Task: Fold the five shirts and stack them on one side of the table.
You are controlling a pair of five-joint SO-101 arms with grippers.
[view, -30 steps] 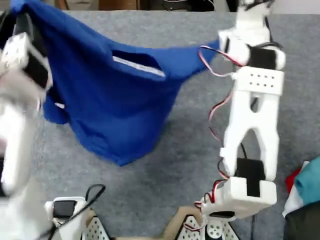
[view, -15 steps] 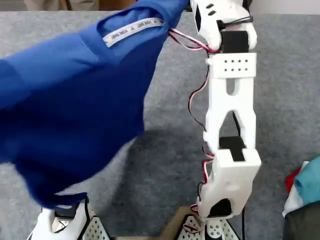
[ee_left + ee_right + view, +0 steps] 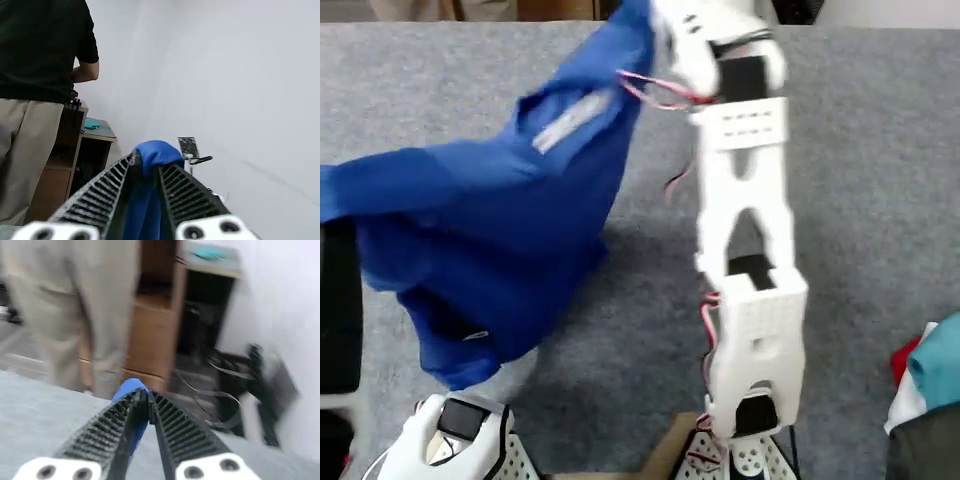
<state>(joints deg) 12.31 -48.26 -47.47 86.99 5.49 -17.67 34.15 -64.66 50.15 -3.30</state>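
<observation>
High view, nearest edge first: the left arm's base [image 3: 460, 430] and the right arm's base stand side by side. At the near right edge lies a heap of clothes [image 3: 930, 375] in teal, red, white and a dark cloth. It looks bunched, not folded, so I take it for shirts waiting their turn. No neat stack shows on the grey table [image 3: 860, 150], so by my reckoning the job is at an early stage, though how many shirts are done I cannot tell.

Farther in, the blue shirt [image 3: 500, 250] hangs in the air above the left half of the table, slung between two held corners and sagging in the middle, its lowest fold low over the near left part. It is neither spread flat nor folded. Laying it out, folding it and stacking it are all left to do, and the same goes for the heap.

The right arm [image 3: 745, 200] stretches toward the far edge. In the right wrist view, the right gripper [image 3: 148, 395] is clenched on a nub of blue cloth. In the left wrist view, the left gripper [image 3: 147, 162] likewise pinches a blue fold between its ribbed fingers, raised high.

As to writing, a white neck label [image 3: 570, 120] shows inside the collar, but its print is too blurred to read.
</observation>
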